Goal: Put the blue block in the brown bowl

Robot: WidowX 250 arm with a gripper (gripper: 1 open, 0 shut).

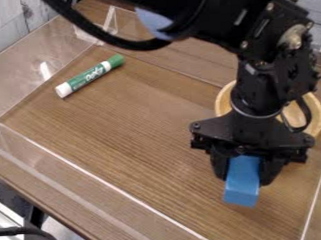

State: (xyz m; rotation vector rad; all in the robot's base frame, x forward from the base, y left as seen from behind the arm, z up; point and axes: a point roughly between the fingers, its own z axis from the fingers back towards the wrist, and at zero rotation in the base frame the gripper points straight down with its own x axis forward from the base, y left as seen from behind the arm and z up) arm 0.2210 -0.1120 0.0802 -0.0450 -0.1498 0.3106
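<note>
The blue block (242,184) hangs tilted just above the wooden table near its front right, pinched at its upper end by my black gripper (249,165), which is shut on it. Behind the arm, at the right edge, the brown bowl (310,113) shows only as parts of its rim; the black arm hides most of it. The gripper is in front of the bowl, a little to its left.
A green-and-white marker (90,76) lies on the table at the upper left. A clear plastic wall (17,138) runs along the table's left and front edges. The bulky black arm (212,20) spans the top of the view.
</note>
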